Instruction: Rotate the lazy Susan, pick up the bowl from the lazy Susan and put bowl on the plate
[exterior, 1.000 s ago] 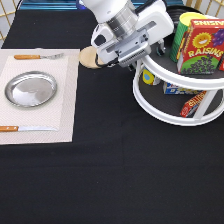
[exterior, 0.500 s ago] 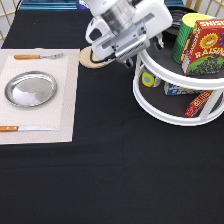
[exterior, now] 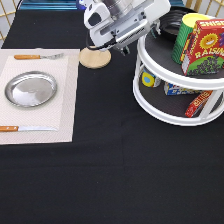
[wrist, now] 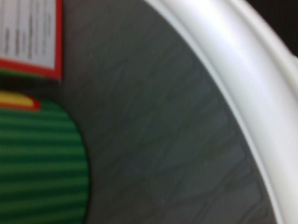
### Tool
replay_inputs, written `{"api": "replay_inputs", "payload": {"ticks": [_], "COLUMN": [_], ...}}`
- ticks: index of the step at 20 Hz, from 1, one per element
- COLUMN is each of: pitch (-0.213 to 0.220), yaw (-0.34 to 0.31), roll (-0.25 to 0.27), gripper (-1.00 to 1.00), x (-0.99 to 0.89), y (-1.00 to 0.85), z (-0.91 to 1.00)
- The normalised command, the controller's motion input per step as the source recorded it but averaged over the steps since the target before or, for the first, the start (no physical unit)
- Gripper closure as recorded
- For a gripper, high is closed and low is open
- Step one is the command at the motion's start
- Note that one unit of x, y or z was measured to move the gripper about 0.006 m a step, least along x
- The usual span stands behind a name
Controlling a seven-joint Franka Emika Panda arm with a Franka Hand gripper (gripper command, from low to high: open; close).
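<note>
the gripper [exterior: 150, 31] hangs by the lazy susan [exterior: 150, 107] – jaws unreadable – wrist view shows its grey shelf [wrist: 168, 130].

The lazy Susan [exterior: 175, 116] is white with dark grey shelves [wrist: 168, 130]. The bowl [exterior: 172, 22] is glossy black. The plate [exterior: 31, 89] is shiny silver on a pale placemat [exterior: 67, 95]. The raisin box [exterior: 202, 47] is red and yellow. The counter [exterior: 110, 175] is black.
</note>
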Motion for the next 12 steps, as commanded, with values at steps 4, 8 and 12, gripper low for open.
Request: {"api": "replay_inputs", "payload": {"ticks": [4,8,12], "pitch": [0.112,0.131,0.114], "yaw": [0.021,0.0,0.002], "roll": [-0.002,-0.025,-0.031], "gripper": [-1.0,-1.0,-1.0], "x": [-0.05,0.1,0.46], "y": [0.0,0.0,0.03], "z": [-0.23,-0.19,-0.02]}}
